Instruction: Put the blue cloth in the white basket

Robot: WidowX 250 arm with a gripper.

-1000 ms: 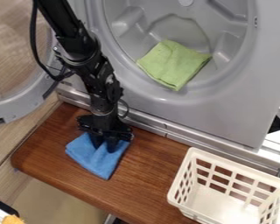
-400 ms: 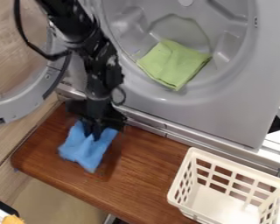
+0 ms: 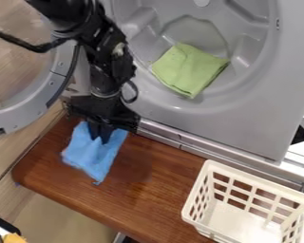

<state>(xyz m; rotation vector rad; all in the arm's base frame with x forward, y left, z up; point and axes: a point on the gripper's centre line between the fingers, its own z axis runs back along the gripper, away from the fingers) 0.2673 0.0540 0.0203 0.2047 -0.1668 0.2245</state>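
Note:
The black gripper (image 3: 101,135) hangs over the left part of the wooden board, its fingers closed on the upper middle of the blue cloth (image 3: 94,154). The cloth droops from them in folds, its lower corner pointing down towards the board's front edge; its lower part still rests on the wood. At the lower right stands the white basket (image 3: 197,192), a plastic one with grid walls, a good way to the right of the gripper. Its visible floor is bare.
Behind the board (image 3: 156,200) is a grey machine with a round drum opening, where a green cloth (image 3: 189,70) lies. Its round door (image 3: 29,114) stands swung out at the left, close beside the arm. A metal ledge runs along the board's back edge.
The gripper has risen and shifted slightly left with the blue cloth, which was spread on the board and is now partly lifted. The green cloth and basket have kept their places.

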